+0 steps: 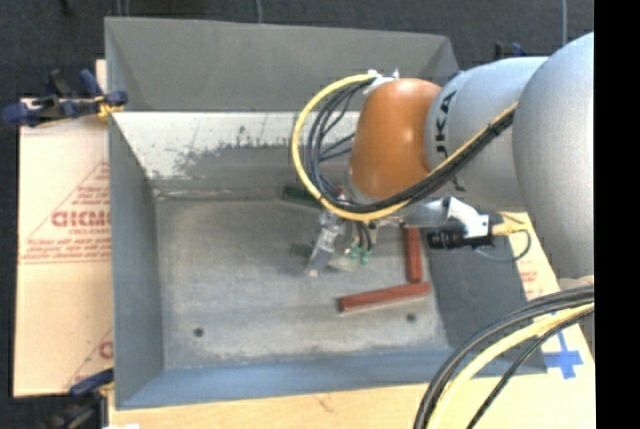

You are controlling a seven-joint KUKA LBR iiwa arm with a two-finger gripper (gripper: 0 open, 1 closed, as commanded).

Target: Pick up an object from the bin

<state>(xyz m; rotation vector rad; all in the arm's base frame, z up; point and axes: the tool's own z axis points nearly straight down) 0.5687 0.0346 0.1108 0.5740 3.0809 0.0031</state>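
Centre of frame, the gripper [335,249] is hanging low in the bin [200,317], open or closed impossible to tell. A small green piece [361,257] is lying just left of it and a red angled bar [385,296] just below, so centring over one thing before closing is looking wise.
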